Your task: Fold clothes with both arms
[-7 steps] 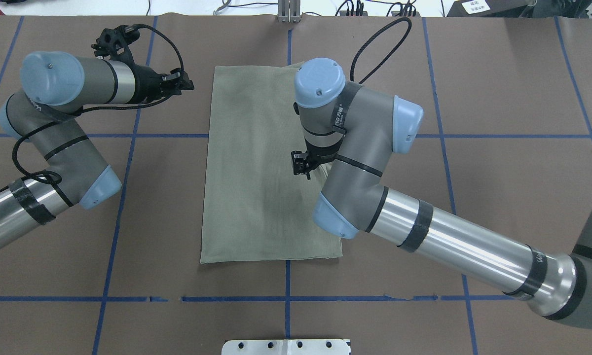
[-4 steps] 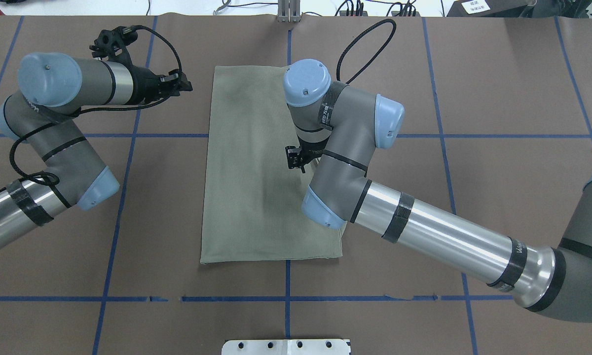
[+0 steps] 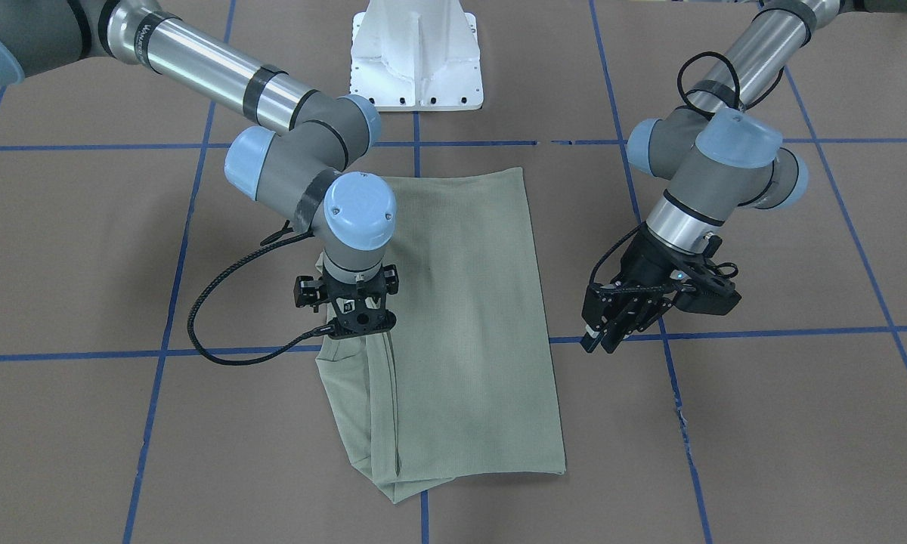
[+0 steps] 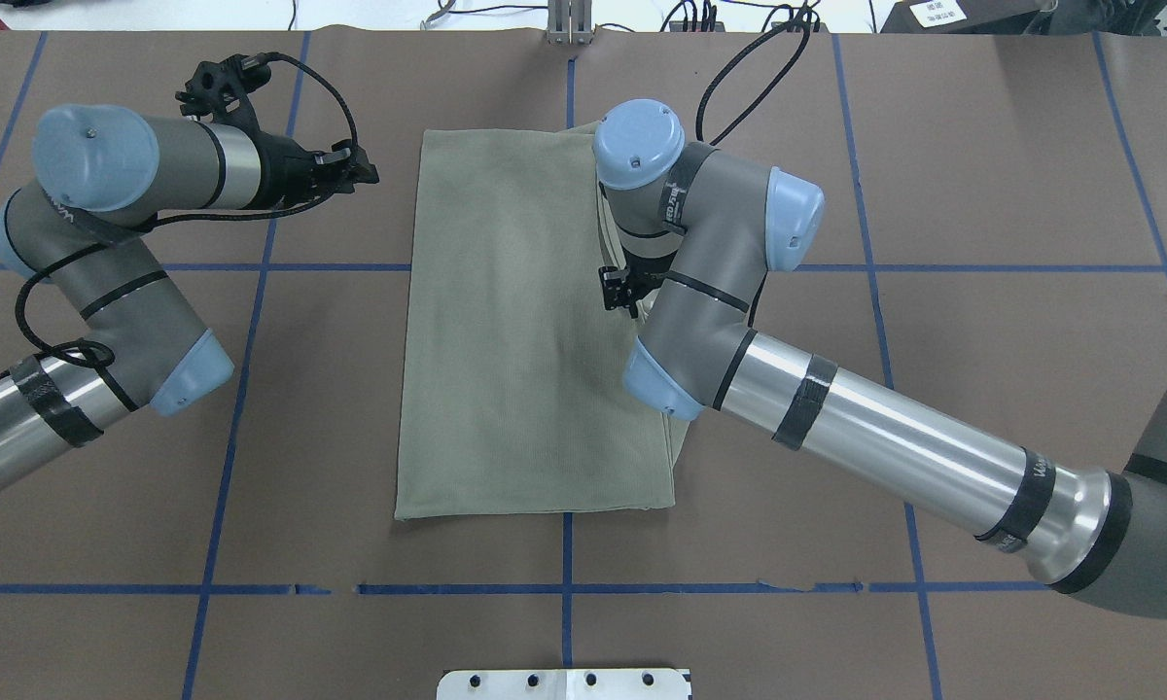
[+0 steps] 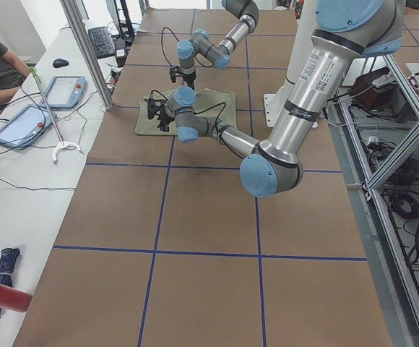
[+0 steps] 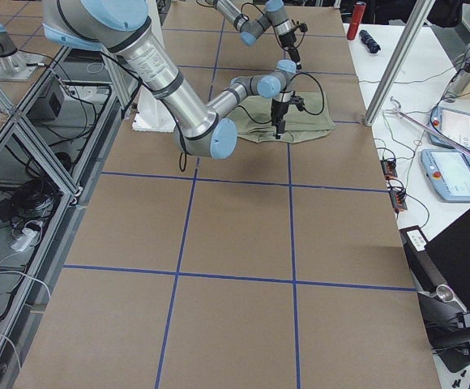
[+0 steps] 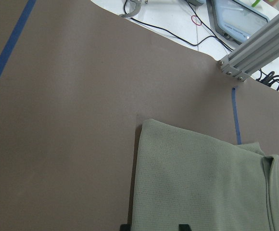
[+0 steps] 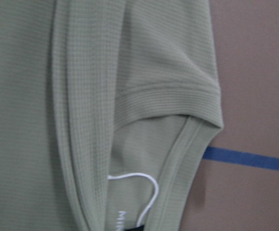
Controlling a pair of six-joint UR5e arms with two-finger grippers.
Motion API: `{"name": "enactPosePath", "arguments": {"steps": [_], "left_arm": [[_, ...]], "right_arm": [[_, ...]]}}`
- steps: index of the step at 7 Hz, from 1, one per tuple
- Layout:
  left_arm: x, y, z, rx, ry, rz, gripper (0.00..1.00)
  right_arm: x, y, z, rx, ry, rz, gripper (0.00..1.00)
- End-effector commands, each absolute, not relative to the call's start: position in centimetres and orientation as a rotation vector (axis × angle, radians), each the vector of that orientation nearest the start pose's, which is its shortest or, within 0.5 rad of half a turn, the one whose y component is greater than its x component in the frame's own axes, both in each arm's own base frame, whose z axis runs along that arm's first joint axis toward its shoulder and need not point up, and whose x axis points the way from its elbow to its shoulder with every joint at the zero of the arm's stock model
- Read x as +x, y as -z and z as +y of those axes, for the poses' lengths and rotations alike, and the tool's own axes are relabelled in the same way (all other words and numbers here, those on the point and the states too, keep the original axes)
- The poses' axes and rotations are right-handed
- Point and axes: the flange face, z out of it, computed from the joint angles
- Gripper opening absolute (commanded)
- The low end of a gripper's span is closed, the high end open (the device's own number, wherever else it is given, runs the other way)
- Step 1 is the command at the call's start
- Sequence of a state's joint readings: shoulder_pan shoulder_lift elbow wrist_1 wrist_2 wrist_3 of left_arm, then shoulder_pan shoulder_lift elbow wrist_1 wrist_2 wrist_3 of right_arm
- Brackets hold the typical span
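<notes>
The sage-green shirt point(image 4: 515, 340) lies folded into a long rectangle at the table's middle. It also shows in the front view point(image 3: 468, 317). My right gripper point(image 3: 359, 326) points straight down over the shirt's right long edge and is open. The fabric lies creased under the gripper. In the overhead view the wrist point(image 4: 620, 289) partly hides the fingers. The right wrist view shows a sleeve cuff point(image 8: 168, 96), the neck band and the white string tag point(image 8: 144, 183) close up. My left gripper point(image 3: 598, 344) is open and empty, above bare table left of the shirt's far corner point(image 7: 146, 125).
The white pedestal base point(image 3: 416, 60) stands at the robot's edge of the table. Blue tape lines point(image 4: 233, 389) cross the brown table cover. A metal post point(image 7: 255, 43) stands at the far edge. Tablets point(image 6: 450, 174) and cables lie on the operators' bench beyond it.
My right wrist swung left over the shirt, then back right and farther from the robot. The shirt's right edge now bulges out near the bottom corner. My left arm barely moved.
</notes>
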State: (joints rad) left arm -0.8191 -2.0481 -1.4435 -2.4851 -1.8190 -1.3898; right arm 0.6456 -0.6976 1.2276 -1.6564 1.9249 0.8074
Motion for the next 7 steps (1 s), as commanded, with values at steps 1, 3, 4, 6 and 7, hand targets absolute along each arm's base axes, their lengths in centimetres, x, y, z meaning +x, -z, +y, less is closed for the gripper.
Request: {"name": "enactPosePath", "arguments": {"steps": [1,3,4,6,7], "left_arm": [[38.8,-33.7,-57.4,0.420,0.391,1.218,0.44],[38.5,-32.9,-57.0,0.417,0.376,1.238,0.44],[38.6,-32.7,-57.0,0.418,0.376,1.239,0.44],[38.3,-32.0,-56.7,0.426,0.371,1.252,0.44],[38.2,-32.0,-56.7,0.426,0.373,1.251,0.44]], "right_arm": [[-50.7,-34.7,-58.4,0.026,0.209,-0.545,1.00],[-48.1,-33.8,-60.0,0.044,0.232,-0.571,1.00],[-48.4,-31.7,-59.8,0.049,0.189,-0.598,1.00],[-51.2,-29.1,-51.3,-0.005,-0.063,-0.676,1.00],[-50.5,-27.2,-48.0,-0.043,-0.188,-0.730,1.00]]}}
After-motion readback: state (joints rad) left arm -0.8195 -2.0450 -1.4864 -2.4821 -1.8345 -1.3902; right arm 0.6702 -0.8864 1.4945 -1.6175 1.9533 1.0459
